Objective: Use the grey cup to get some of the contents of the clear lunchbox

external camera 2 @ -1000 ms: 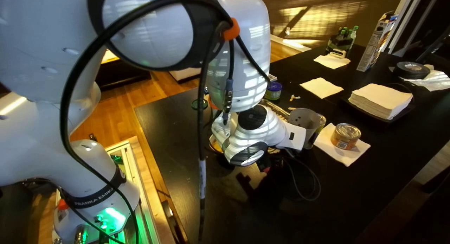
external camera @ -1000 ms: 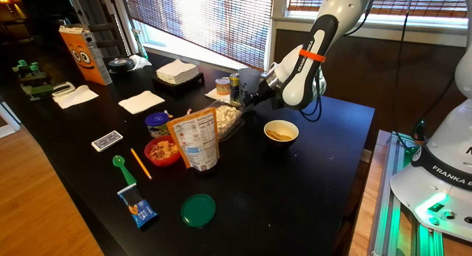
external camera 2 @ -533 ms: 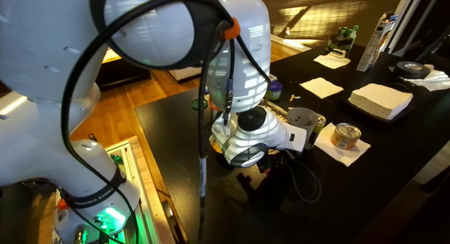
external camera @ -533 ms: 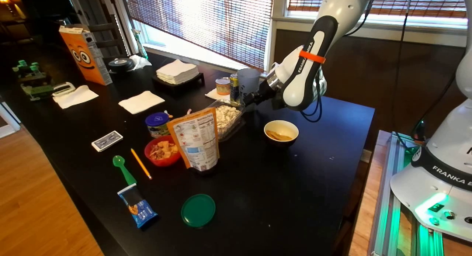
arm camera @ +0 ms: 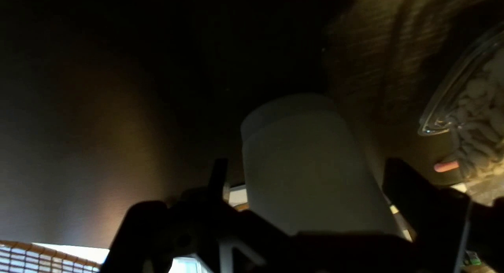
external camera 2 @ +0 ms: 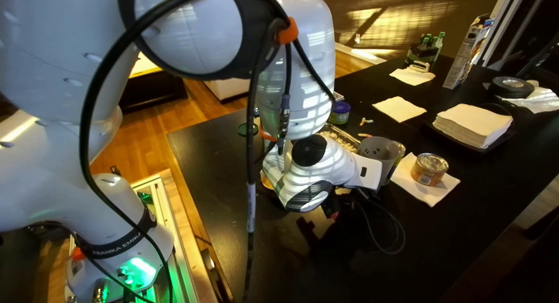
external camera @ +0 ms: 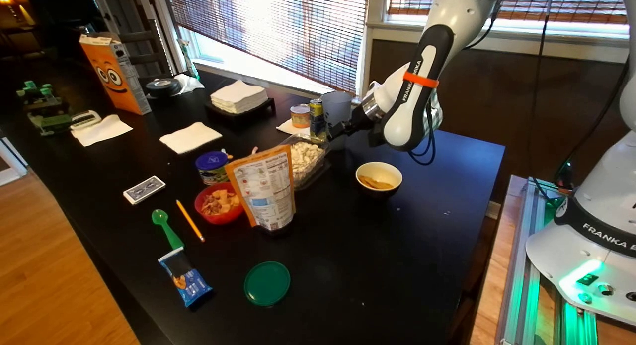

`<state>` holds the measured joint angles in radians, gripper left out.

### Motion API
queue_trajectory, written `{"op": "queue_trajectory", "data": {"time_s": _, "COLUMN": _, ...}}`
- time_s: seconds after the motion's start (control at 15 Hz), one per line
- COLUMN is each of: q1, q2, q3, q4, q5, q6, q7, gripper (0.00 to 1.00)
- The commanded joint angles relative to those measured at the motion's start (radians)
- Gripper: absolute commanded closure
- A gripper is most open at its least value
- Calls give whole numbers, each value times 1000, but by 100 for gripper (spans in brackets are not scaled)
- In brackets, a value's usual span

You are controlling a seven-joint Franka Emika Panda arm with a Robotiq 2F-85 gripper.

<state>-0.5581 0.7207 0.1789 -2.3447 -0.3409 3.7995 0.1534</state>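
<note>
The grey cup (external camera: 338,106) stands upright on the dark table, and its near rim shows in an exterior view (external camera 2: 379,146). In the wrist view the grey cup (arm camera: 305,166) fills the space between my gripper's (arm camera: 307,163) two dark fingers, with a narrow gap on either side. The jaws are spread wide around it, low on its side in the exterior view. Beside it lies the clear lunchbox (external camera: 316,172) full of pale pieces; a corner of the lunchbox (arm camera: 427,125) comes in at the right of the wrist view. My arm hides most of the hand in an exterior view.
A drinks can (external camera: 316,115) stands right against the cup's far side, with an orange-labelled tin (external camera: 300,116) on a napkin beyond. A light-lined bowl (external camera: 393,173) is in front of the arm. An orange snack bag (external camera: 268,191) and a red bowl (external camera: 218,218) are on the same side of the lunchbox.
The hand and forearm have shifted slightly. The cup has moved a little, one way and then back, and stays among the fingers.
</note>
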Motion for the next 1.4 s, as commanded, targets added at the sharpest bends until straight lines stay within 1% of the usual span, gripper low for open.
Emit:
{"op": "queue_trajectory", "data": {"time_s": 0.0, "q1": 33, "q2": 19, "q3": -36, "q4": 14, "q5": -32, "q6": 89, "q7": 20, "gripper": 0}}
{"op": "queue_trajectory", "data": {"time_s": 0.2, "q1": 48, "q2": 39, "q3": -54, "q4": 22, "q5": -52, "q6": 143, "q7": 31, "gripper": 0}}
{"op": "queue_trajectory", "data": {"time_s": 0.8, "q1": 74, "q2": 93, "q3": -87, "q4": 47, "q5": -79, "q6": 218, "q7": 41, "gripper": 0}}
{"op": "queue_trajectory", "data": {"time_s": 0.87, "q1": 75, "q2": 97, "q3": -89, "q4": 51, "q5": -81, "q6": 224, "q7": 42, "gripper": 2}}
{"op": "queue_trajectory", "data": {"time_s": 1.0, "q1": 78, "q2": 105, "q3": -92, "q4": 58, "q5": -80, "q6": 235, "q7": 46, "gripper": 26}}
{"op": "queue_trajectory", "data": {"time_s": 1.07, "q1": 79, "q2": 109, "q3": -95, "q4": 60, "q5": -81, "q6": 239, "q7": 47, "gripper": 32}}
{"op": "queue_trajectory", "data": {"time_s": 1.13, "q1": 81, "q2": 112, "q3": -97, "q4": 63, "q5": -81, "q6": 243, "q7": 48, "gripper": 40}}
{"op": "queue_trajectory", "data": {"time_s": 1.2, "q1": 81, "q2": 113, "q3": -99, "q4": 65, "q5": -81, "q6": 244, "q7": 50, "gripper": 47}}
{"op": "queue_trajectory", "data": {"time_s": 1.27, "q1": 81, "q2": 115, "q3": -101, "q4": 66, "q5": -82, "q6": 247, "q7": 50, "gripper": 49}}
{"op": "queue_trajectory", "data": {"time_s": 1.33, "q1": 81, "q2": 115, "q3": -102, "q4": 66, "q5": -81, "q6": 247, "q7": 51, "gripper": 50}}
